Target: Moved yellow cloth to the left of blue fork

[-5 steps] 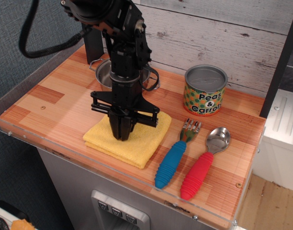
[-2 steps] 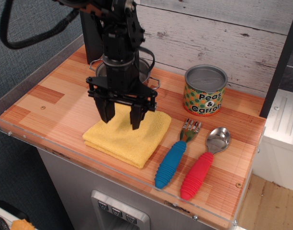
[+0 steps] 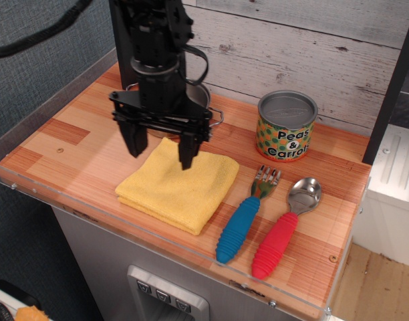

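The yellow cloth lies folded and flat on the wooden counter, just left of the blue fork. The fork has a ribbed blue handle and metal tines pointing to the back. My gripper hangs above the cloth's back left part, clear of it. Its two black fingers are spread wide apart and hold nothing.
A red-handled spoon lies right of the fork. A peas and carrots can stands behind them. A steel pot sits behind the gripper, mostly hidden. The counter's acrylic rim runs along the front and left edges.
The gripper was shut and pressed on the cloth. It has opened, let go and risen up and slightly left. The cloth stays flat in place.
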Controlling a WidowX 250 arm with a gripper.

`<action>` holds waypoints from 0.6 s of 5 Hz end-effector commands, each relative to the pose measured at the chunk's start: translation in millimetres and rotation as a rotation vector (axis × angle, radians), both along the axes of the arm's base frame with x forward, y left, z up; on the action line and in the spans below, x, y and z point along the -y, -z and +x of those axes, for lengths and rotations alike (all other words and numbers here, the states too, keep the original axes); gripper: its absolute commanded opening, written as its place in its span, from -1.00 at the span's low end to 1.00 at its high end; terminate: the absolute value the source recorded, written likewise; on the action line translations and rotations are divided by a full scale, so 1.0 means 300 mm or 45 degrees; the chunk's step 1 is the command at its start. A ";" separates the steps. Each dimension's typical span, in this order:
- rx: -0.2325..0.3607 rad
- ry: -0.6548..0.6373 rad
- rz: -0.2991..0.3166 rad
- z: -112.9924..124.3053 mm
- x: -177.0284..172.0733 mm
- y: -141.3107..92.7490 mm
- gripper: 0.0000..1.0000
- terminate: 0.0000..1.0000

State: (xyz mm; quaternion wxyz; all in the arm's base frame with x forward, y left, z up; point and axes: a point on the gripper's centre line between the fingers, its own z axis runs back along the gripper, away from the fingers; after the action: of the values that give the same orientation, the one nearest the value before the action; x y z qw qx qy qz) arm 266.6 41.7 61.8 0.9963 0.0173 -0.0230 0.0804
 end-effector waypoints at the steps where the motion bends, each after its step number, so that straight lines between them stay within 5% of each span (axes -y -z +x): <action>1: 0.080 -0.076 0.042 -0.030 -0.143 -0.124 1.00 -1.00; 3: 0.108 -0.242 0.048 -0.050 -0.272 -0.147 1.00 -1.00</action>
State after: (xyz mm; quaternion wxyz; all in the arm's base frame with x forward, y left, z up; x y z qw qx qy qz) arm 251.6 119.5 93.2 0.9838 0.0274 -0.0461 0.1712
